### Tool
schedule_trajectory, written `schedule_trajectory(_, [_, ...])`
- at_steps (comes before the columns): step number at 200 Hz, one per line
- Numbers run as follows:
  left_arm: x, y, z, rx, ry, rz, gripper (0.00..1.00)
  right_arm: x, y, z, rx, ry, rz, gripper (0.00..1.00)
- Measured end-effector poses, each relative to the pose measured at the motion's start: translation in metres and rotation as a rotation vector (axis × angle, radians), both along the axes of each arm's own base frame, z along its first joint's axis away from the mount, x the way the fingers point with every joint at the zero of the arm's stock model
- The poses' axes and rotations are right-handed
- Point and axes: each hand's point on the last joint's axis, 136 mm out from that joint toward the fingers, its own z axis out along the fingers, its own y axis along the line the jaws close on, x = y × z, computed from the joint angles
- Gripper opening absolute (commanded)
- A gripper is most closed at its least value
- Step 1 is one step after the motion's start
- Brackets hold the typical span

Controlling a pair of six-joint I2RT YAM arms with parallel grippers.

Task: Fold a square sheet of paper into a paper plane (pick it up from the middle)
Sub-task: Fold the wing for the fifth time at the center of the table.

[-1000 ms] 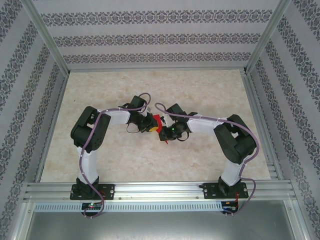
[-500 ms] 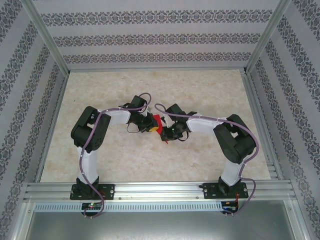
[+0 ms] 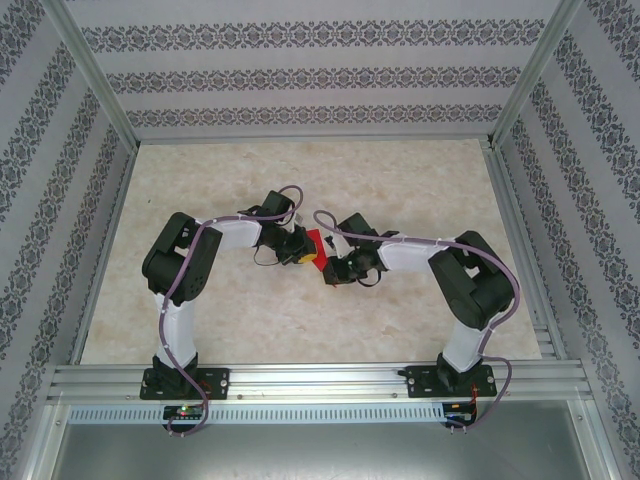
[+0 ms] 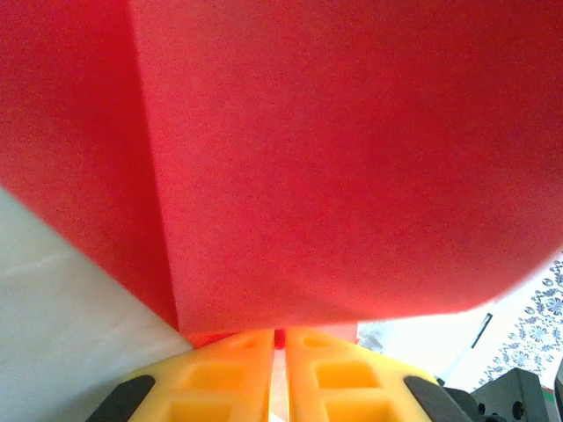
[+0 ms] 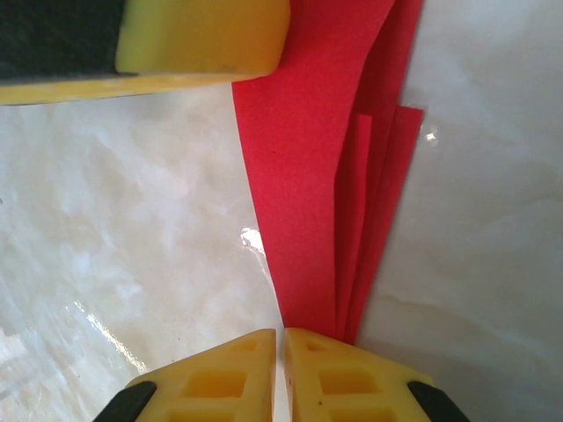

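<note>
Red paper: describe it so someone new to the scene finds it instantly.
On the pale marbled table, look to the middle, where the two arms meet. Pinched between the left gripper and right gripper is the red paper: a narrow, layered folded strip, the sole bright red thing among black, white and yellow parts.
</note>
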Motion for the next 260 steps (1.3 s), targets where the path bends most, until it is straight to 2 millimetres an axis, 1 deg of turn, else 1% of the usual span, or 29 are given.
schedule_trajectory(26, [0.0,0.0,0.0,0.002,0.003,-0.003,0.14,-0.003,-0.006,0.0,0.025,-0.008,-0.023,0.12])
schedule_trajectory(68, [-0.001,0.0,-0.001,0.006,0.004,-0.008,0.14,-0.015,-0.017,0.002,0.035,0.005,-0.058,0.12])
schedule_trajectory(83, [-0.001,0.0,0.0,0.007,0.003,-0.008,0.14,-0.025,-0.023,0.003,0.017,0.036,-0.064,0.12])
schedule_trajectory(95, [0.0,0.0,0.0,0.007,0.004,-0.009,0.14,-0.031,-0.027,0.007,0.006,0.055,-0.07,0.13])
schedule_trajectory(105, [-0.001,0.0,0.0,0.006,0.004,-0.009,0.14,-0.031,-0.027,0.012,0.01,0.051,-0.071,0.13])
schedule_trajectory(123, [-0.001,0.0,0.0,0.007,0.004,-0.009,0.14,-0.025,-0.023,0.026,0.027,0.03,-0.072,0.14])
schedule_trajectory(145, [-0.001,0.0,0.0,0.006,0.005,-0.009,0.14,-0.007,-0.011,0.045,0.064,-0.018,-0.07,0.14])
schedule_trajectory(164, [-0.001,0.0,0.0,0.006,0.005,-0.009,0.14,0.009,0.001,0.052,0.084,-0.042,-0.068,0.13])
schedule_trajectory(180, [0.0,-0.001,0.0,0.006,0.004,-0.009,0.14,0.018,0.008,0.047,0.081,-0.036,-0.065,0.13])
schedule_trajectory(201, [0.0,-0.001,0.0,0.006,0.004,-0.009,0.14,0.024,0.012,0.031,0.06,-0.008,-0.066,0.12])
schedule_trajectory(227, [0.0,0.0,0.0,0.006,0.004,-0.009,0.15,0.022,0.011,0.013,0.031,0.031,-0.068,0.11])
schedule_trajectory(260, [0.0,-0.001,0.0,0.006,0.004,-0.01,0.15,0.017,0.007,0.005,0.022,0.042,-0.069,0.1])
